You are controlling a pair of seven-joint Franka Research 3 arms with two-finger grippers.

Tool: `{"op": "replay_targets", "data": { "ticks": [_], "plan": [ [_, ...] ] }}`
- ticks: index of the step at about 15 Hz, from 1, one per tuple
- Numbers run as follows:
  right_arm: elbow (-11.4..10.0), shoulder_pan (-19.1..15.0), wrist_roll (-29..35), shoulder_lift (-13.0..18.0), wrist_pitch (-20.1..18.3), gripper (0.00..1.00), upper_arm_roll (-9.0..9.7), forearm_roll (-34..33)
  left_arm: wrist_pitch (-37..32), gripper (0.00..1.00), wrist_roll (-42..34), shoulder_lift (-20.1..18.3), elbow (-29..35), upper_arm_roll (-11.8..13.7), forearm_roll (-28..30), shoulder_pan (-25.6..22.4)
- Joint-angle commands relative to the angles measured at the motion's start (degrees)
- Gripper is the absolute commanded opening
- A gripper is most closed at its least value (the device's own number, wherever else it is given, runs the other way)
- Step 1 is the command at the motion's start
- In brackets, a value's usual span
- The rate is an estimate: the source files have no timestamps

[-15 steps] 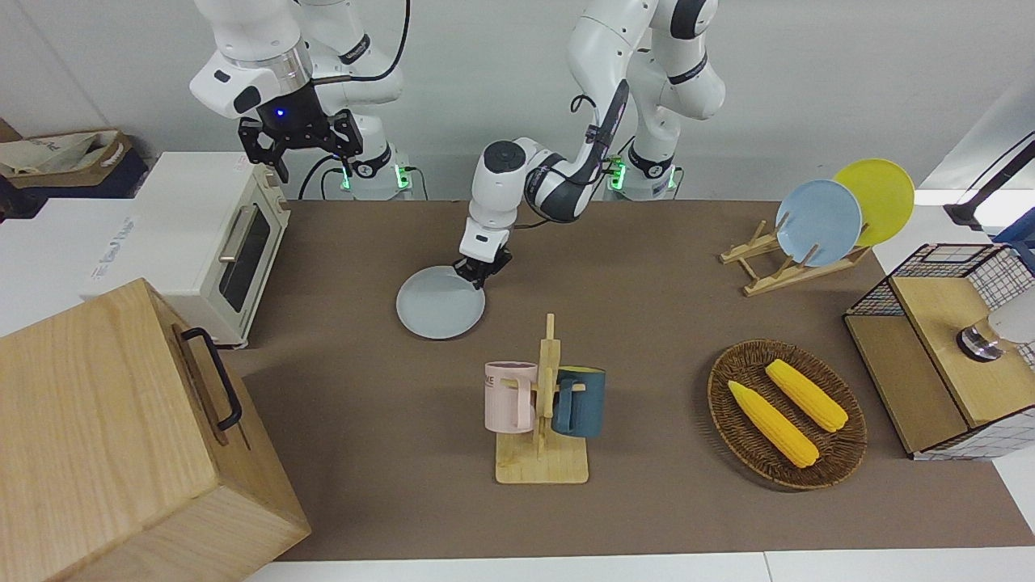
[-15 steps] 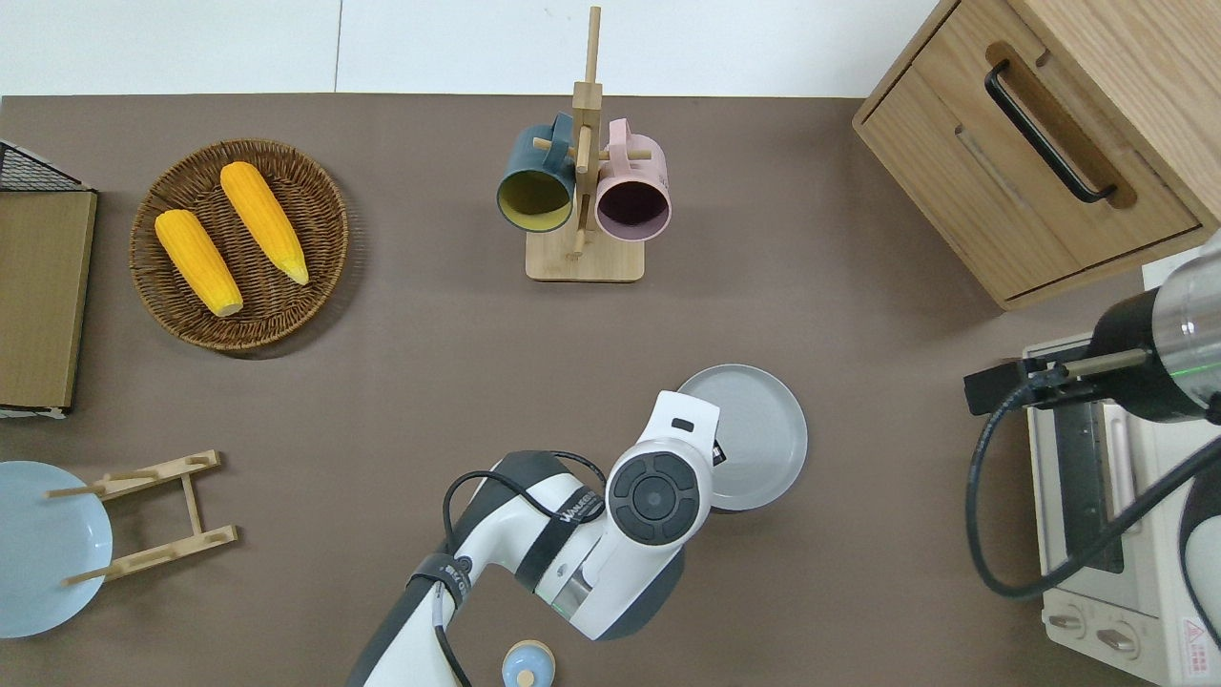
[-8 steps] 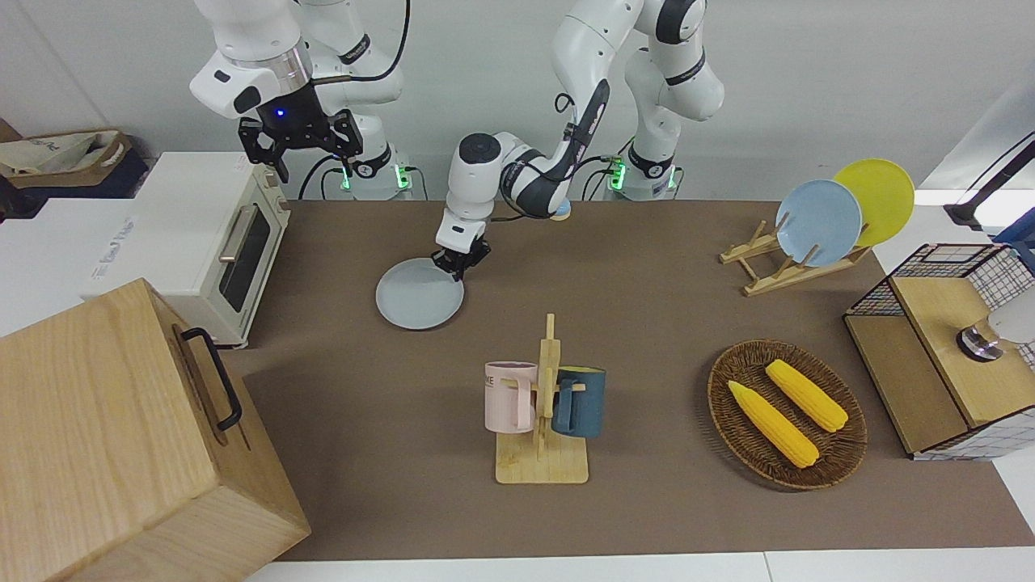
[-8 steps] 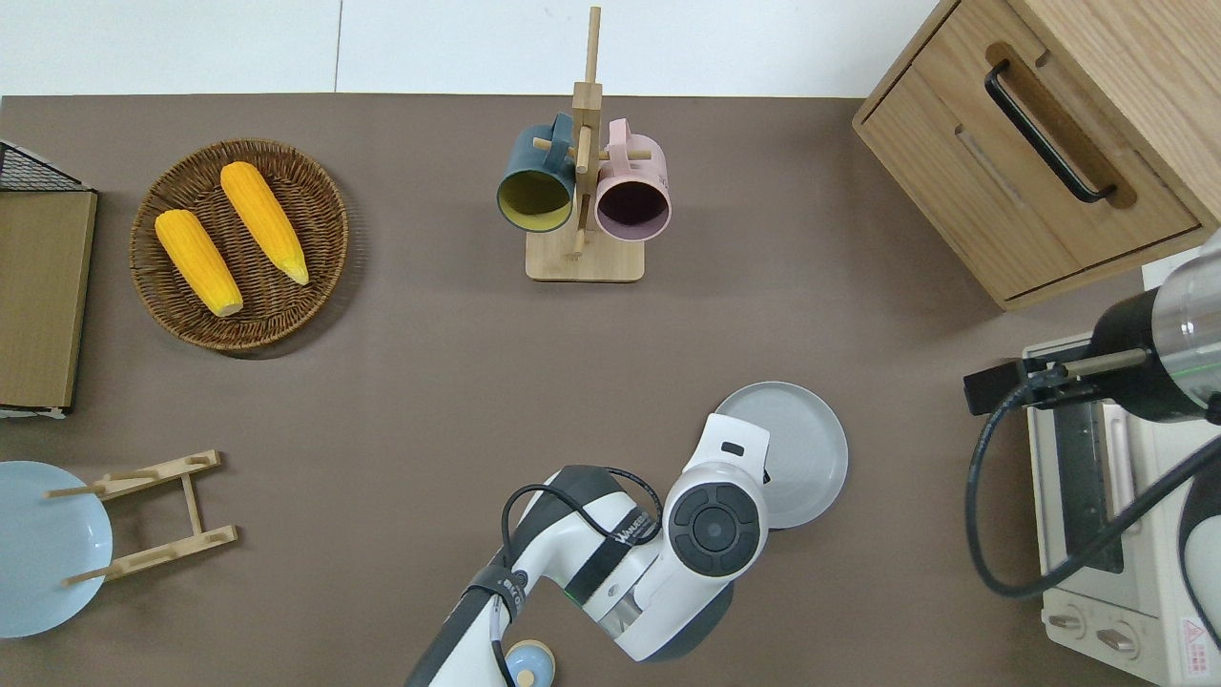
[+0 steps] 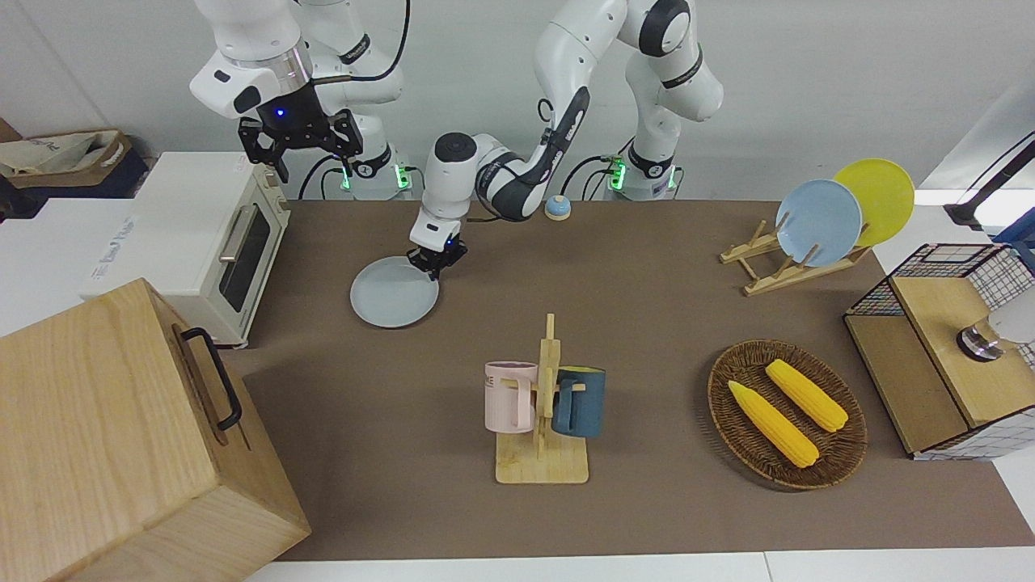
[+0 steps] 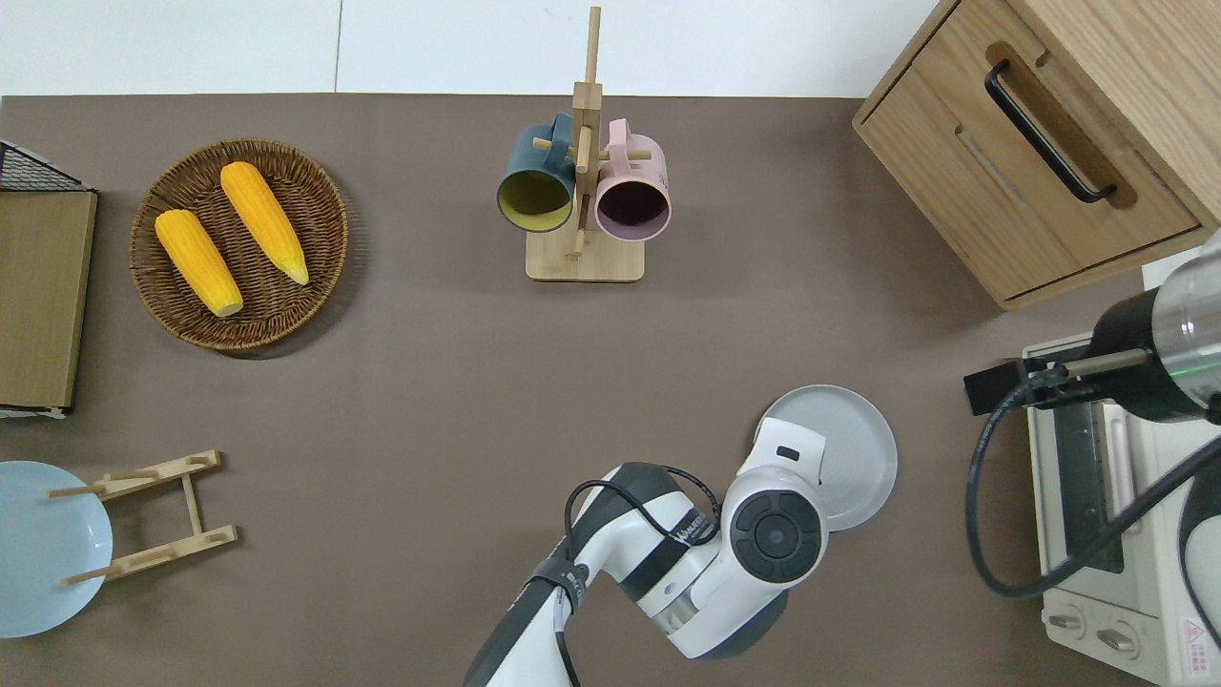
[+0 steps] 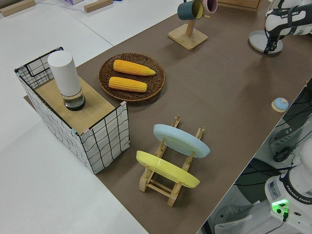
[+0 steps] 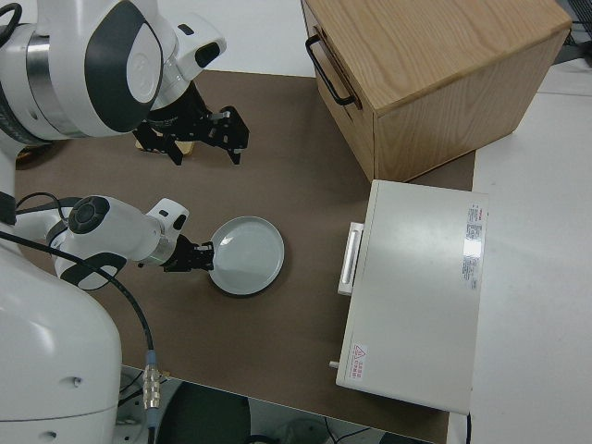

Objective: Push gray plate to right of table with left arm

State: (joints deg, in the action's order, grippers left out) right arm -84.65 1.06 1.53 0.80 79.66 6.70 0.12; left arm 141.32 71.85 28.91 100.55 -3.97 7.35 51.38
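The gray plate [image 5: 388,295] lies flat on the brown table [image 5: 647,323], toward the right arm's end and close to the toaster oven. It also shows in the overhead view [image 6: 858,444] and the right side view [image 8: 250,254]. My left gripper [image 5: 434,263] is low at the plate's rim, on the side toward the left arm's end, and appears to touch it [image 8: 199,257]. In the overhead view the arm's wrist hides the gripper. My right arm is parked.
A white toaster oven [image 5: 202,234] and a wooden cabinet [image 5: 121,436] stand at the right arm's end. A mug rack [image 5: 542,404] stands mid-table, farther from the robots. A basket of corn [image 5: 788,412], a plate rack [image 5: 796,263] and a wire crate [image 5: 938,347] are at the left arm's end.
My left gripper has moved toward the right arm's end of the table, and the gray plate has slid along with it, closer to the toaster oven. The right arm has not moved.
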Motion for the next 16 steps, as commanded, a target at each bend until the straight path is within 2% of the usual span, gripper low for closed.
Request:
{"op": "replay_targets", "data": {
  "ticks": [1, 6, 7, 8, 10, 12, 14, 15, 16],
  "plan": [
    [0.45, -1.15, 0.14, 0.17, -0.82, 0.983, 0.77, 0.59, 0.18, 0.00, 1.54, 5.89, -5.10, 0.63, -0.93, 2.06],
    [0.45, -1.15, 0.05, 0.17, -0.82, 0.983, 0.86, 0.59, -0.35, 0.00, 1.37, 5.63, -5.10, 0.80, -3.04, 2.06],
    [0.45, -1.15, 0.05, 0.17, -0.82, 0.983, 0.86, 0.59, -0.43, 0.17, 1.10, 5.63, -5.19, 0.89, -3.04, 1.97],
    [0.45, -1.15, 0.14, 0.17, -0.82, 0.983, 0.77, 0.59, -0.44, 0.27, 1.10, 5.45, -5.19, 0.89, -3.04, 1.97],
    [0.45, -1.15, 0.05, 0.17, -0.82, 0.983, 0.77, 0.59, -0.44, 0.43, 1.10, 5.10, -5.10, 0.98, -3.04, 1.53],
    [0.45, -1.15, 0.14, 0.17, -0.82, 0.983, 0.86, 0.59, -0.78, 0.64, 1.10, 4.49, -5.19, 1.07, -2.95, 1.44],
    [0.45, -1.15, 0.14, 0.17, -0.82, 0.983, 0.77, 0.59, -3.23, 0.75, 1.10, 3.09, -5.28, 1.07, -2.96, 1.01],
    [0.45, -1.15, 0.14, 0.17, -0.82, 0.983, 0.77, 0.59, -5.25, 0.92, 1.01, 1.69, -5.89, 1.24, -2.95, 0.57],
    [0.45, -1.15, 0.14, 0.17, -0.82, 0.983, 0.86, 0.59, -7.79, 0.99, 1.01, 0.28, -6.24, 1.42, -2.95, 0.04]
  ]
}}
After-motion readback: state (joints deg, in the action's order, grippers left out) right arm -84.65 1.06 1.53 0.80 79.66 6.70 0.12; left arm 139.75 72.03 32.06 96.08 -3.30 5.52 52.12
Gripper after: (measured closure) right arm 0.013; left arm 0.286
